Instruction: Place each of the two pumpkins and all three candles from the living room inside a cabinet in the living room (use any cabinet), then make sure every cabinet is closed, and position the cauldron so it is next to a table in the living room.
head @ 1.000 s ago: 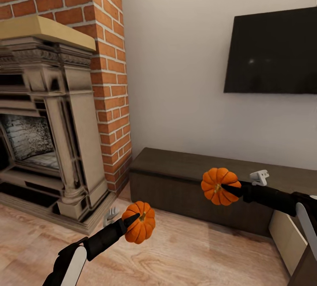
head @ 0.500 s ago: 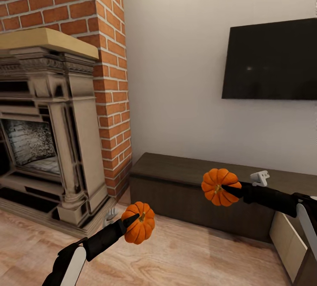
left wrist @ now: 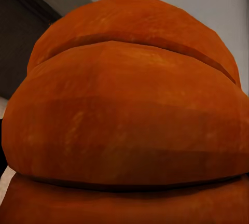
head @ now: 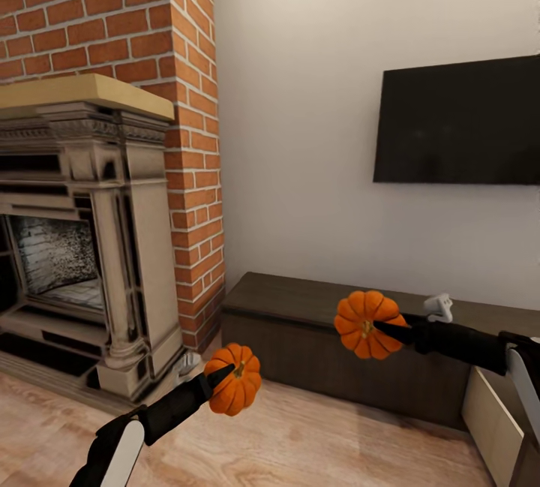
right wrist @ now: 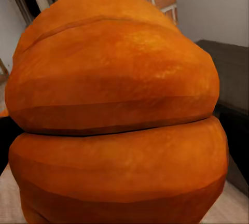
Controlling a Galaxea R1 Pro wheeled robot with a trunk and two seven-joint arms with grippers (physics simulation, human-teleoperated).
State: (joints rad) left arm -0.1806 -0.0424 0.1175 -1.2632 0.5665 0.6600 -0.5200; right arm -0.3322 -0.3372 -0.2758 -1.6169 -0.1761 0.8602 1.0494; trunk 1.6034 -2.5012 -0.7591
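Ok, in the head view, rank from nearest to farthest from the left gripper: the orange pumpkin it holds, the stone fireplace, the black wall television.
1. Orange pumpkin, in the left gripper.
2. Stone fireplace, on its left.
3. Black wall television, upper right.

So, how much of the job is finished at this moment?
Both pumpkins are picked up: the left gripper holds one pumpkin, the right gripper the other pumpkin. A cabinet drawer stands open. Nothing is stored yet; candles, closing and the cauldron remain.
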